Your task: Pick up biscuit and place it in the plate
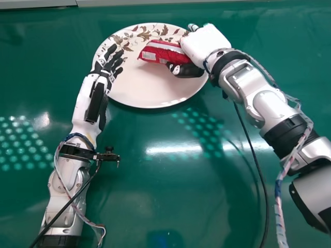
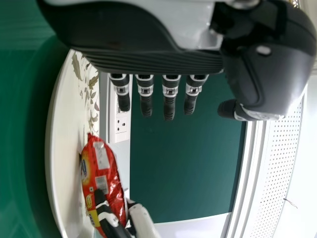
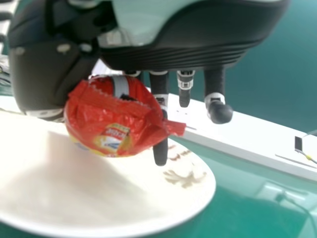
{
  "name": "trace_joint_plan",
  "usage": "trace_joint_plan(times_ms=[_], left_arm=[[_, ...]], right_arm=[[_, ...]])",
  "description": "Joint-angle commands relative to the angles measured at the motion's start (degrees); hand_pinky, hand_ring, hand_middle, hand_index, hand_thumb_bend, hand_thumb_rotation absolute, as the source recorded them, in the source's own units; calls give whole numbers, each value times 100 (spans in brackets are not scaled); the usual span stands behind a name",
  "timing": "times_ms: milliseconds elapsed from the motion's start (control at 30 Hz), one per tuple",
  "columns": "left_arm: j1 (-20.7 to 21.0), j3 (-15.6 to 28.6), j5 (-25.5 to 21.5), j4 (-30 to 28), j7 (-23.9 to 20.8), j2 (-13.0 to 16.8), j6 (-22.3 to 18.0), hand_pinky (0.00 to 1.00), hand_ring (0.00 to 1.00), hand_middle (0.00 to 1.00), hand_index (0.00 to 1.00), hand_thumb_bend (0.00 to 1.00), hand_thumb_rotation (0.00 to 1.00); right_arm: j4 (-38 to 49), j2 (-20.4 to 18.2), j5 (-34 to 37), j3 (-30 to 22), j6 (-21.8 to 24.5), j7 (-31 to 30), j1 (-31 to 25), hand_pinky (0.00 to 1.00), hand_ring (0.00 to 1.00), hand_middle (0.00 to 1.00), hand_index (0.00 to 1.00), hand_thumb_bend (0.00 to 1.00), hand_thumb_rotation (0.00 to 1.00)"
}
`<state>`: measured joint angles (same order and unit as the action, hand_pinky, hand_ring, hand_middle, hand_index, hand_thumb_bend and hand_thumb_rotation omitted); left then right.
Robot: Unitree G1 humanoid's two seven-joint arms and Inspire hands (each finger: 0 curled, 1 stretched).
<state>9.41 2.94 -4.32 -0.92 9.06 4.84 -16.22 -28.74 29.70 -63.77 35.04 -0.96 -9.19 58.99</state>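
Adding a socket (image 2: 122, 124), the left wrist view shows left hand (image 1: 106, 71) fingers nearly straight, right hand (image 1: 207, 43) fingers pinching the biscuit (image 1: 159, 51).

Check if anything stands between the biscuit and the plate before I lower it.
Nothing visible does. The right hand holds the biscuit over the plate, with bare plate showing around it in the head view. The left hand is off to the side, by the plate's left rim.

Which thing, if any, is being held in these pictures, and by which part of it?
In the head view, the right hand holds the red biscuit packet by its right-side end.
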Motion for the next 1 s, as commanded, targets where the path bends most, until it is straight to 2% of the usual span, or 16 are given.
trace_joint_plan(times_ms=[0,100,300,500,567,700,833,967], left_arm=[[-134,-34,51,-84,-39,3,82,100,100,97,100,26,4],[-151,-28,47,-84,-46,0,67,100,100,97,100,26,6],[-181,-15,14,-86,-26,1,10,100,100,97,100,25,0],[-223,-13,0,-146,-16,19,66,98,100,98,100,26,0],[-213,-6,-22,-81,13,20,-25,96,100,97,100,26,0],[-199,-3,-85,29,78,20,-204,94,100,98,100,26,2],[-266,-28,-37,-112,17,1,-114,98,100,97,100,25,0],[-314,-51,0,-242,-15,-2,-38,100,100,97,100,25,0]], right_arm=[[228,112,-44,-30,-55,-160,1,6,11,47,48,53,0],[338,196,-87,-58,-157,-157,72,6,11,47,48,53,0],[408,233,-229,-107,-127,-392,265,6,11,47,47,52,0],[21,161,-316,-39,-187,-284,440,6,11,47,47,52,0],[-155,142,-374,20,-239,-176,507,6,11,47,47,52,0],[-571,18,-436,134,-333,-112,706,6,11,47,47,52,0],[-837,-186,-370,157,-342,-129,849,5,11,47,47,53,0],[-1110,-348,-169,129,-548,84,942,7,13,47,47,52,0]])
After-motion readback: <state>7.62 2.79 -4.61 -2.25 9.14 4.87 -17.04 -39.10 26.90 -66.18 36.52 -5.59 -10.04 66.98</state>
